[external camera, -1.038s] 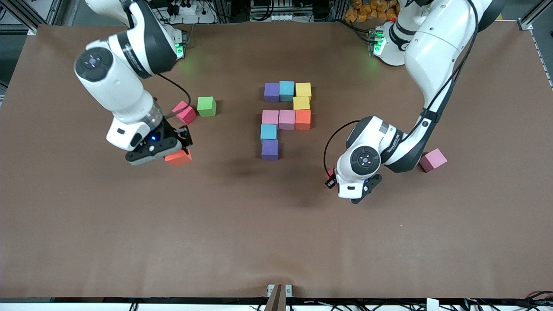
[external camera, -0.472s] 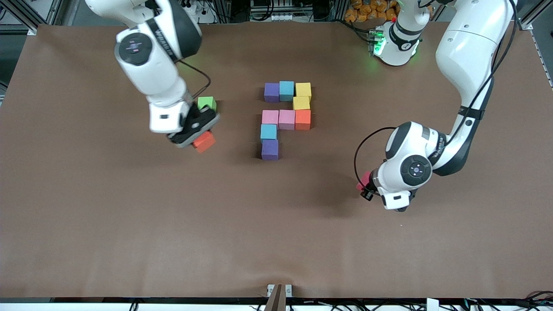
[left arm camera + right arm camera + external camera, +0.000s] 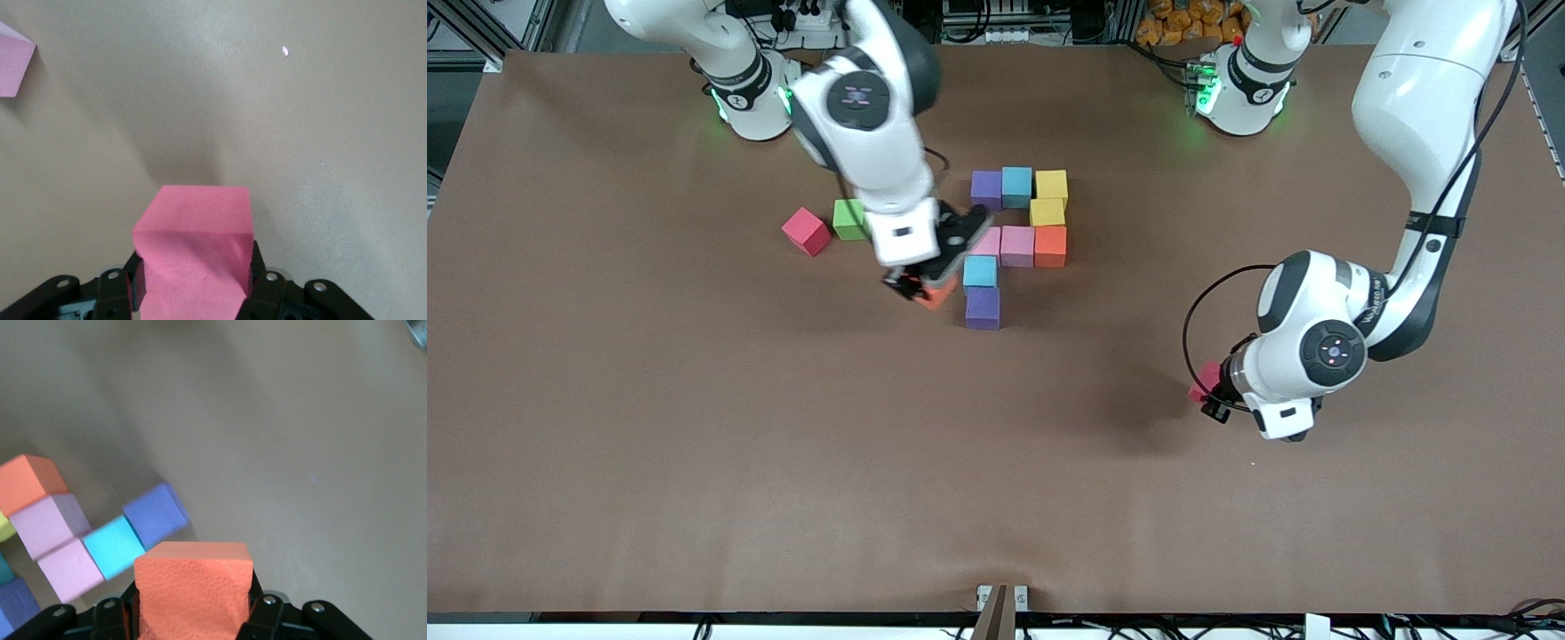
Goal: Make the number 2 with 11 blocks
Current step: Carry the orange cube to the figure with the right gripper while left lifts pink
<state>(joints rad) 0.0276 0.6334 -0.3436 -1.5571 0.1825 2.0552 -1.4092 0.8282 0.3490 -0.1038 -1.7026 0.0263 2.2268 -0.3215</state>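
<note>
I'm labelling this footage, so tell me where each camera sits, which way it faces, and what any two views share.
Front view: high across the table, facing both arms, the unfinished number 2 mid-table.
Left wrist view: on the left arm, looking down past the left hand shut on a red block.
Right wrist view: on the right arm; the right hand grips an orange block.
Shared: that orange block shows in front too, beside the purple block.

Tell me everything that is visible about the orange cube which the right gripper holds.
The orange cube is a small matte block, foam-like, with a fine dimpled texture on the face toward the right wrist camera. Its edges are straight and it looks undamaged. The right gripper is shut on it, one finger on each side. It hangs in the air, slightly turned, over the brown table just beside the purple cube that ends the unfinished number 2. It touches nothing else.
</note>
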